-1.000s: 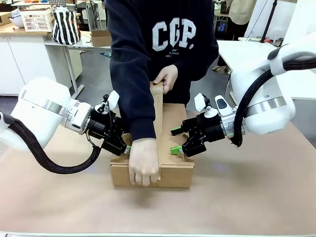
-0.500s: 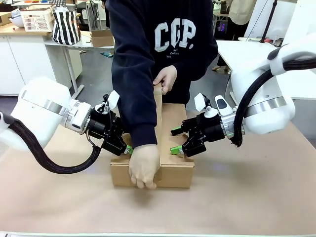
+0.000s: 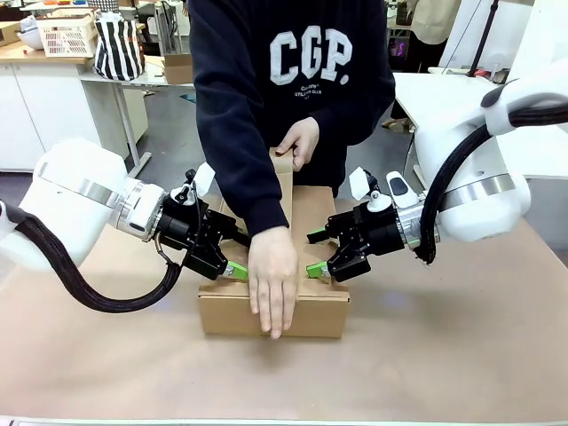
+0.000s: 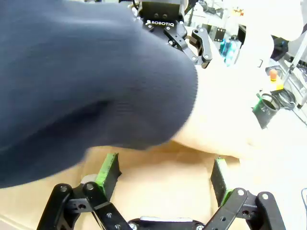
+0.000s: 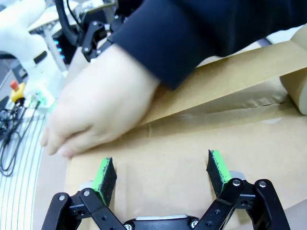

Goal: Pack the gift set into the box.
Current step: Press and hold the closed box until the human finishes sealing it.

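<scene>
- The box (image 3: 306,266) sits on the table (image 3: 444,355) between the two arms, its top flaps folded shut.
- The gift set is not visible in any view.
- A person's hand (image 3: 273,280) lies flat on the near edge of the box top, pressing a strip of brown tape (image 3: 286,200) down along the middle seam.
- The person's other hand (image 3: 299,142) holds the tape up at the far side of the box.
- The left gripper (image 3: 232,269) rests at the left side of the box top, its fingers spread apart and holding nothing.
- The right gripper (image 3: 316,253) rests at the right side of the box top, its fingers likewise apart, nothing between them.
</scene>
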`<state>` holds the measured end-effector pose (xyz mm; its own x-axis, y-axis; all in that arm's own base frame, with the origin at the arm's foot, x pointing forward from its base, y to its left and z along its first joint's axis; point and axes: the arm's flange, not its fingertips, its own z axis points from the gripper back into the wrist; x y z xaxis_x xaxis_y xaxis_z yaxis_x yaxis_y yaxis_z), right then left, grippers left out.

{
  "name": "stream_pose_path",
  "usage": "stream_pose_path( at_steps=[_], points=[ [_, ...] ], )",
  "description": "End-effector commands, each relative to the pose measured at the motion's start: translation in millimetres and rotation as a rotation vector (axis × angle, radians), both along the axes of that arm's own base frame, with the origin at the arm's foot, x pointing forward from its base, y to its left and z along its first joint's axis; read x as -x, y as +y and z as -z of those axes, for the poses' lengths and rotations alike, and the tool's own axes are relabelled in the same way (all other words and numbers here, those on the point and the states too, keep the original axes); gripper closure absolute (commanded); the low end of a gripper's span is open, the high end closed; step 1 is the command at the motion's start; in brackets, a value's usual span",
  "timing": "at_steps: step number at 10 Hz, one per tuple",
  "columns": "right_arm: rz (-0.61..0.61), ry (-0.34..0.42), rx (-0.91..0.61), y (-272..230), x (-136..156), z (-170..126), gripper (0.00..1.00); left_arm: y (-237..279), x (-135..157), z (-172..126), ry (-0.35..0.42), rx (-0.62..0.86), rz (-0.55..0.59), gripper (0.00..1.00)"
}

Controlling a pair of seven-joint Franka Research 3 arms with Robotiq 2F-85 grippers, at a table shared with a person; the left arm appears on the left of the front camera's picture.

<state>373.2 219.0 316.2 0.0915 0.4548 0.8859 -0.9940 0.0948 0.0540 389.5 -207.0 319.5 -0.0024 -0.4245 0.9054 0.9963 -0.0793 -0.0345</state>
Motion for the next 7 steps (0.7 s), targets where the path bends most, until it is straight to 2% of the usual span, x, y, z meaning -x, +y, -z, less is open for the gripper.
stream_pose_path(
  at_steps=[1,7],
  points=[
    [0.005,-0.005,0.017,-0.4,1.7,2.1,0.00,0.2,0.4,1.8,0.004,-0.001,0.000,0.00],
    [0.005,-0.005,0.017,-0.4,1.7,2.1,0.00,0.2,0.4,1.8,0.004,-0.001,0.000,0.00]
  ],
)
